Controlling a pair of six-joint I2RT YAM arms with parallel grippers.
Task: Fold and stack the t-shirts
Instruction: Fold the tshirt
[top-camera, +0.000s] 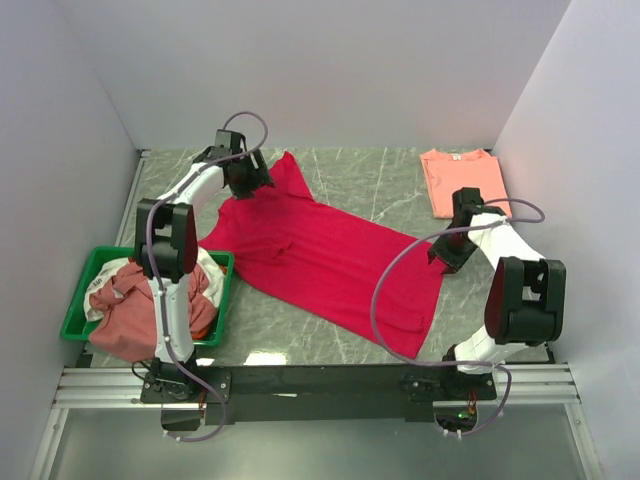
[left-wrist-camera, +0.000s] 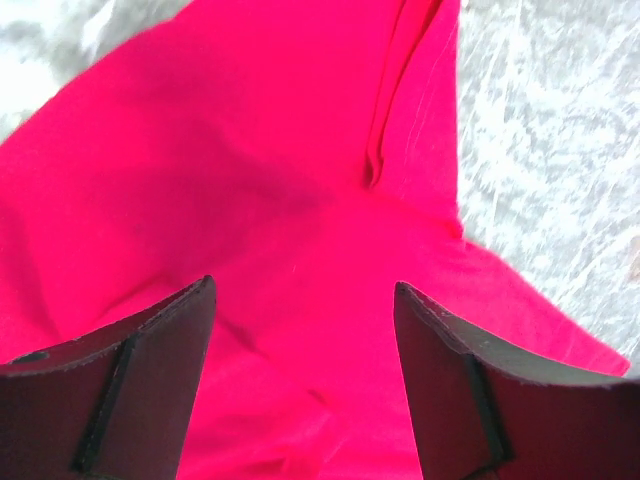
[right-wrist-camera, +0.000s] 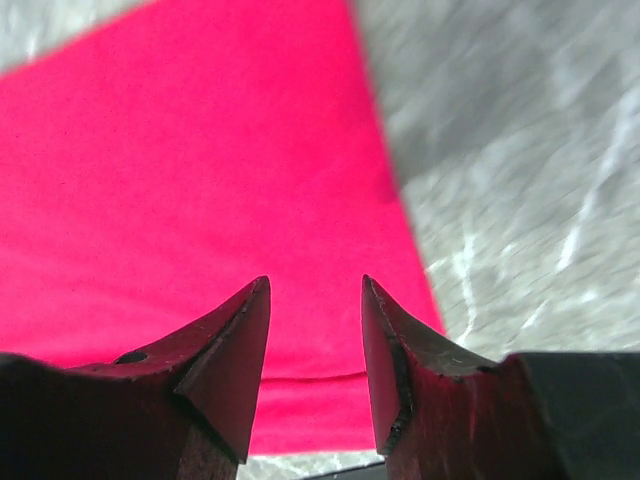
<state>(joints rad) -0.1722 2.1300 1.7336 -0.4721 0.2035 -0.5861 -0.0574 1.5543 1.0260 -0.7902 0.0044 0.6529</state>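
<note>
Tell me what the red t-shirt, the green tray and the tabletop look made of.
The red t-shirt: soft matte cloth, probably knit; it creases and wrinkles. The green tray: rigid plastic, seemingly, by its straight moulded rim. The tabletop: grey veined marble look; stone or laminate, unclear.

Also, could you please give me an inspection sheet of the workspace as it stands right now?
Surface: grey marbled table top, partly covered by cloth.
Job's things: crimson-red cloth t-shirt spread flat mid-table, unfolded; salmon-pink cloth t-shirt folded, far right; dusty-rose and white shirts heaped in green plastic tray, near left.
Clutter: nothing seen.
Fingers: left fingers open above the red shirt's far-left part; right fingers open over its right edge; neither holds cloth.
Cables: purple-grey cables loop along both arms; the right one arcs over the red shirt.
Surroundings: plain white walls on three sides; metal rail at near edge.
</note>
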